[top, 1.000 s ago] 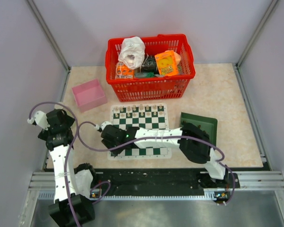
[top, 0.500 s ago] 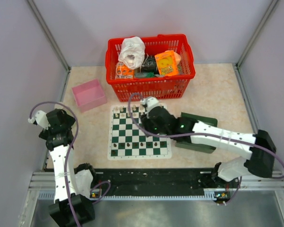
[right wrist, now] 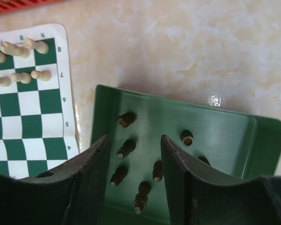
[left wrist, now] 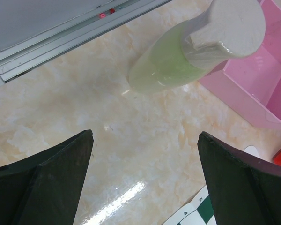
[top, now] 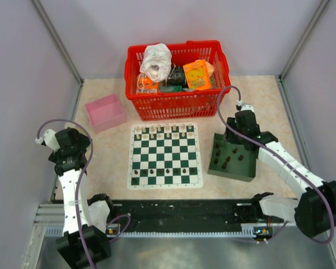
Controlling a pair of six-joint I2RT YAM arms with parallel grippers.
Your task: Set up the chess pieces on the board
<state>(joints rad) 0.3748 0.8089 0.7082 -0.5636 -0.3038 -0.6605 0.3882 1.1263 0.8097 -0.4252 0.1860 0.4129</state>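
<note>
chess pieces (right wrist: 126, 148) lie toppled in the green tray (right wrist: 215, 136) beside the board (right wrist: 33, 126), directly under the right gripper (right wrist: 135, 143), whose jaws stand apart and empty. left gripper (left wrist: 144, 138), likewise spread, is well apart.

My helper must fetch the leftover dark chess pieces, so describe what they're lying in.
Find the red basket at the back of the table, then the checked chessboard in front of it. Right of the board sits a plain dark green tray, unchecked, with dark pieces loose inside.
</note>
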